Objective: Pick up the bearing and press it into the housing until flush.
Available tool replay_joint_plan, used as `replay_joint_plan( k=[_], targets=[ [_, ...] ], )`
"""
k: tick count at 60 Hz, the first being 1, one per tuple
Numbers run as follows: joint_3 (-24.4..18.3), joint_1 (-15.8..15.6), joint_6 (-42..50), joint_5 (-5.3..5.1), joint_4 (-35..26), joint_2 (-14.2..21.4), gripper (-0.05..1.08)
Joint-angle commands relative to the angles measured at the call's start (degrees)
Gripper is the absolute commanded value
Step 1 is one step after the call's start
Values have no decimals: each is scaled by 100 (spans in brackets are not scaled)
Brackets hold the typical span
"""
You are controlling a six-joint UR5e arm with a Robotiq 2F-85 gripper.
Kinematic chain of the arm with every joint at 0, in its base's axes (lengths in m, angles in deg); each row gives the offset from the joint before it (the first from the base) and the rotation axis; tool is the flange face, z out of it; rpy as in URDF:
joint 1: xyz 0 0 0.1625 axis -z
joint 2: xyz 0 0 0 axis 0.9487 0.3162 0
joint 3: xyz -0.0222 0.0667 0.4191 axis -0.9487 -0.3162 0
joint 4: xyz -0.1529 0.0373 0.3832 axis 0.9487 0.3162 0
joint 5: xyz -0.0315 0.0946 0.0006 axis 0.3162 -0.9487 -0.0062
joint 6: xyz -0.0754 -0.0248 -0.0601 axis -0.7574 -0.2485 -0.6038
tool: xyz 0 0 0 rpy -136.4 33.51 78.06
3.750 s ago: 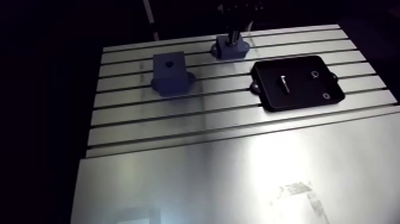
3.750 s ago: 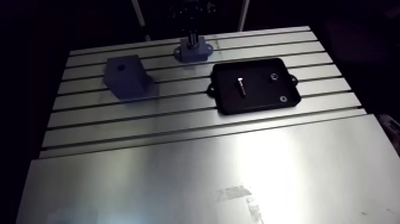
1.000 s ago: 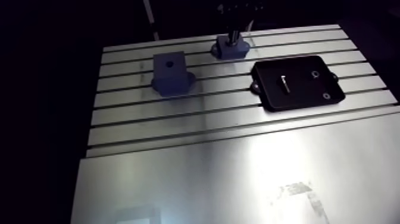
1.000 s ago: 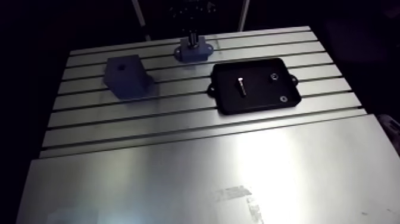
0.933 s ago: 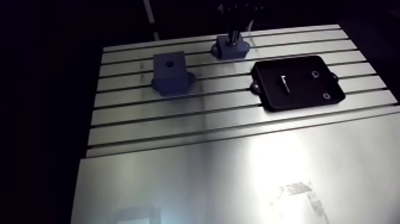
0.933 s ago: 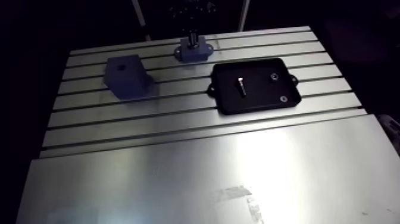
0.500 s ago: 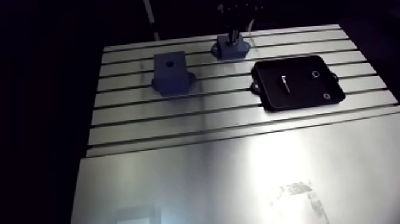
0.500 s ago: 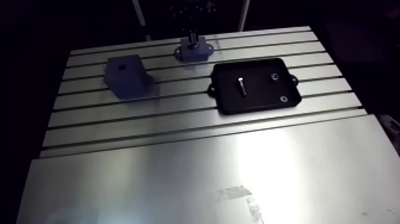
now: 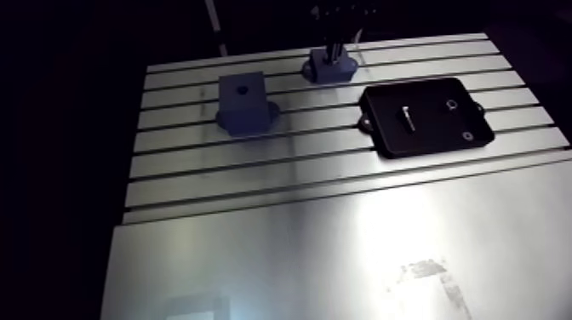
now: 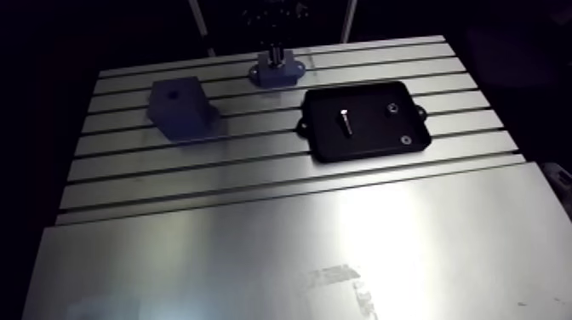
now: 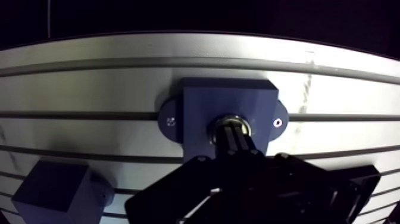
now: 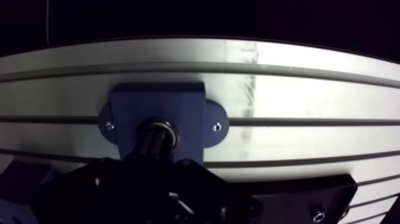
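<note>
Slotted aluminium surface (image 9: 255,255) filled both views, dim beyond its far edge. At that far edge sat the low blue plastic housing block with two mounting ears (image 11: 202,98). The silver ring-shaped bearing (image 11: 221,121) lay in the housing's round bore. The dark jaws came straight down onto the bearing and looked closed together, their tips resting on it rather than clamped around it. Whether the ring sat flush could not be told, because the jaws hid most of it.

The main risk looked like a cocked bearing. If the tips bore on one side of the ring, it could tilt and jam in the bore instead of seating evenly. Closed tips also make a narrow pusher, which could slip off the rim into the centre hole. Hard force on a jammed ring might strain the housing at its ears.

By count there were:
- one housing
- one bearing
- one taller blue block with a hole in its top (image 9: 243,102), well apart from the housing
- one black rectangular tray (image 9: 426,140)
- one small silver pin (image 9: 406,117) in the tray
- two small rings (image 9: 451,105) in the tray
</note>
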Motion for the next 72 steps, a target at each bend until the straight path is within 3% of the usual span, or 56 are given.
replay_joint_plan(
  k=[1,72],
  targets=[
    [-4,1,0,0,10,-1,108],
    [57,-8,0,0,45,-10,108]
  ],
)
